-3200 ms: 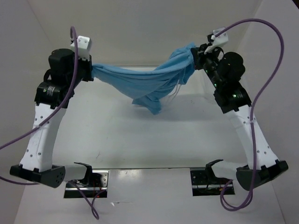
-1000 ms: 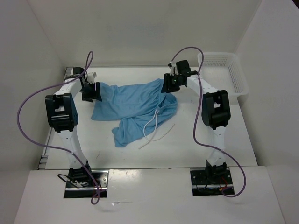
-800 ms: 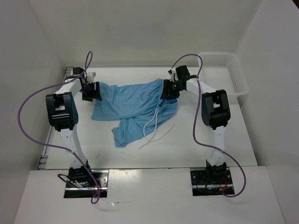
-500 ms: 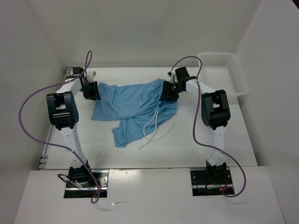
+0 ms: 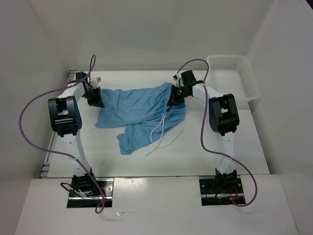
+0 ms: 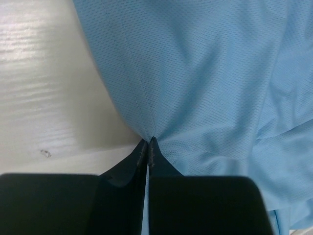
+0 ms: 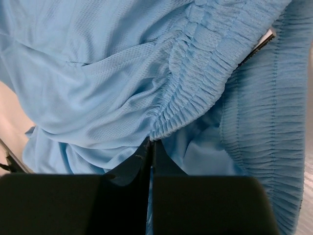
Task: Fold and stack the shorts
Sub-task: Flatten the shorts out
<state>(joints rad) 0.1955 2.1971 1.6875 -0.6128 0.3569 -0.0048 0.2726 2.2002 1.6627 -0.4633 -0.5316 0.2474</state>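
We lose the shorts (image 6: pixel 205 73) past both wrist views' edges. Drawstring (image 5: pixel 159 125) upper end hidden among folds.

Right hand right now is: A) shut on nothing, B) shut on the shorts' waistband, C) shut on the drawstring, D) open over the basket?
B: the right wrist view shows the right hand pinched shut on the gathered elastic waistband of the shorts.

Robot lab: white-walled table (image 5: pixel 205 152), two bolted arms (image 5: pixel 63 117).
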